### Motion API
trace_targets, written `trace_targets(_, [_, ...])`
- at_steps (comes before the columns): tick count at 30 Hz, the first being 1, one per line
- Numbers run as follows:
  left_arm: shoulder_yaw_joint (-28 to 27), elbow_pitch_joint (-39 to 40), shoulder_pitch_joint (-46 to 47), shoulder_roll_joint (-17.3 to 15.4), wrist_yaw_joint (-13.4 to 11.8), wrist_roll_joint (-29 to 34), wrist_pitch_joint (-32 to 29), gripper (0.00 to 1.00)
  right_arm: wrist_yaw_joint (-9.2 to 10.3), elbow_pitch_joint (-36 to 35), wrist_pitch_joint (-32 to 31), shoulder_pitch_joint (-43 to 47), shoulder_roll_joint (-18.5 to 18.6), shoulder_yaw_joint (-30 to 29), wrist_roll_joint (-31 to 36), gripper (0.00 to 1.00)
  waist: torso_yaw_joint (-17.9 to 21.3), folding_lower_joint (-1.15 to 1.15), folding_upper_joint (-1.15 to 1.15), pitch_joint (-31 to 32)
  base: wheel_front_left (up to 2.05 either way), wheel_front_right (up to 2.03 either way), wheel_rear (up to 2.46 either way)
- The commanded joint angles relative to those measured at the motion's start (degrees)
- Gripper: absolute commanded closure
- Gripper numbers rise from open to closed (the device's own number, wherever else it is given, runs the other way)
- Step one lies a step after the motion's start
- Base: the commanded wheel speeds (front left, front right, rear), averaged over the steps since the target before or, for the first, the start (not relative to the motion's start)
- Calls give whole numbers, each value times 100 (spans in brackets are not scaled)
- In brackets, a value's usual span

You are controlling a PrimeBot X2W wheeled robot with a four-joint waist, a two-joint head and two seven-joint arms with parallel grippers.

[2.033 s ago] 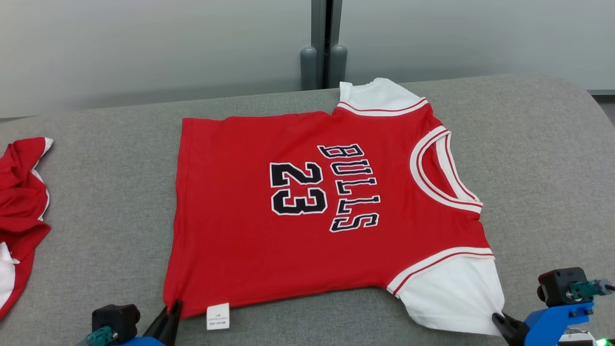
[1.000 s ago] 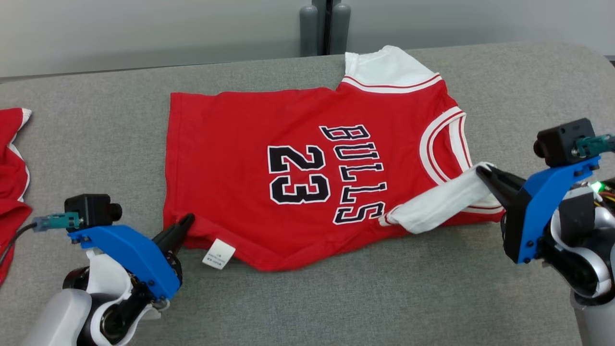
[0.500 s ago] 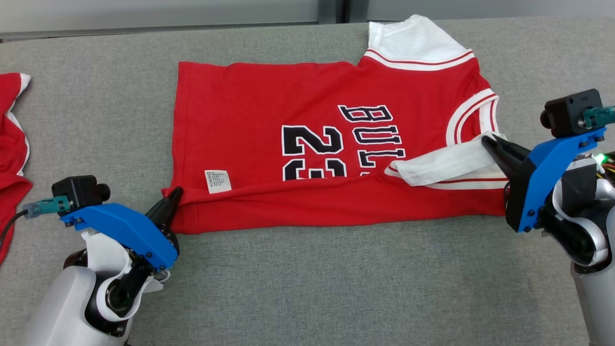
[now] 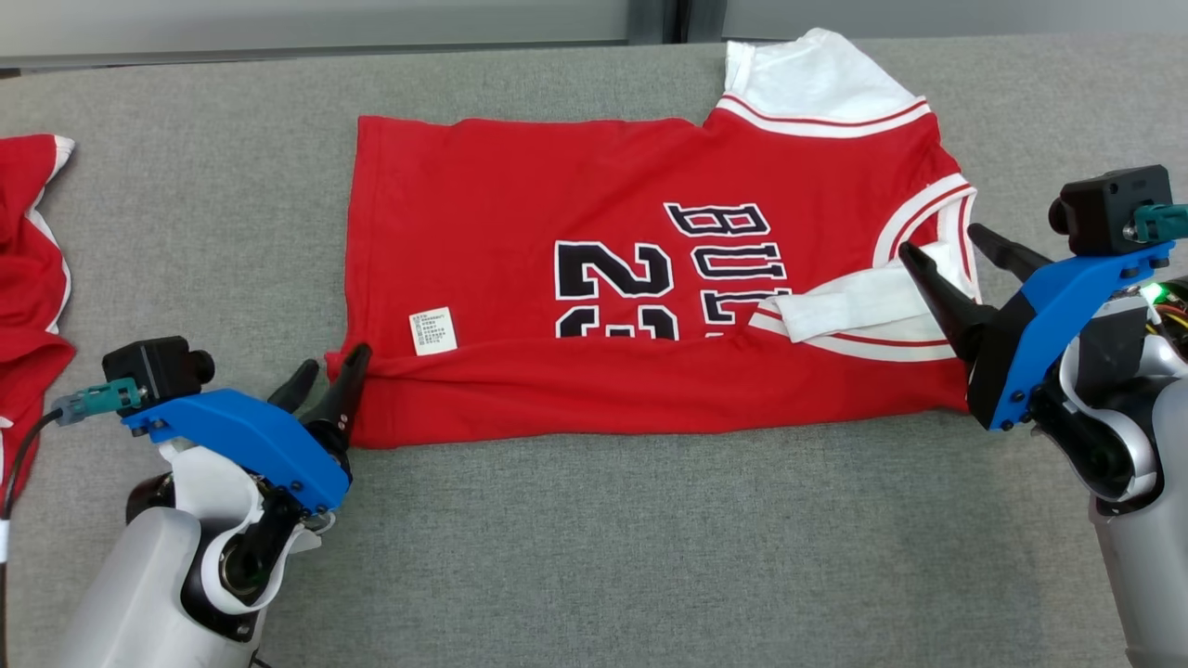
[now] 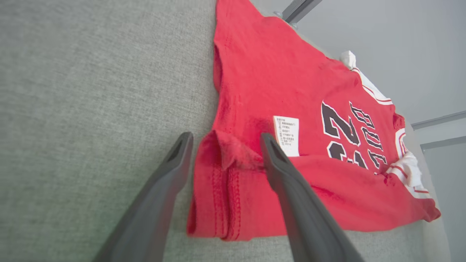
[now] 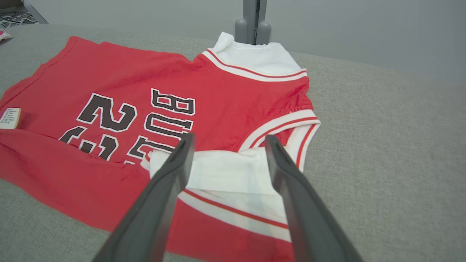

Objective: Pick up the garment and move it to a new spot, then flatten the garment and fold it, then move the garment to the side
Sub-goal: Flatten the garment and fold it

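Note:
The garment (image 4: 557, 204) is a red "BULLS 23" jersey with white sleeves, lying flat on the grey padded table (image 4: 594, 557). Its near edge is folded up over the number, with a white label (image 4: 432, 331) showing. My left gripper (image 4: 332, 360) stands open at the fold's left corner; in the left wrist view the garment (image 5: 276, 80) has that corner between the fingers of the left gripper (image 5: 225, 136). My right gripper (image 4: 939, 239) is open over the folded-in white sleeve (image 4: 854, 301). In the right wrist view that sleeve (image 6: 218, 171) lies below the right gripper (image 6: 230, 137).
A second red and white garment (image 4: 28, 278) lies crumpled at the table's left edge. A grey post (image 6: 251, 22) stands against the wall behind the table's far edge. Bare grey table spreads in front of the jersey and to its right.
Both grippers have opened and let go, the left of the hem corner and the right of the white sleeve. The folded edge now rests on the jersey. The head camera shifted slightly.

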State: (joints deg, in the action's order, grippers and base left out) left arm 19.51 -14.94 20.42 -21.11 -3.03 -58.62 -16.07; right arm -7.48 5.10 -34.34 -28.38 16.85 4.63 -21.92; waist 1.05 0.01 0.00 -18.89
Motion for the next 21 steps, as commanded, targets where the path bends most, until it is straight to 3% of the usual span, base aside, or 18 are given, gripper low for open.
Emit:
trace_targets(1, [-7, 18, 7, -40, -28, 94, 85, 0, -3, 33, 59, -39, -2, 1, 5, 0, 2, -1, 0, 38, 0, 0, 0])
trace_targets(7, [170, 213, -373, -263, -362, 839, 687, 0, -2, 128, -18, 408, -121, -334, 185, 0, 11, -1, 0, 279, 0, 0, 0])
trace_targets(13, [537, 176, -513, -251, -654, 1373, 814, 0, -3, 256, -71, 792, -511, -918, 555, 0, -11, -1, 0, 376, 0, 0, 0])
trace_targets(21, [1072, -270, -182, -63, -861, 2030, 912, 0, -3, 739, 299, 779, -1062, -1481, 1281, 0, 6, -1, 0, 281, 0, 0, 0])
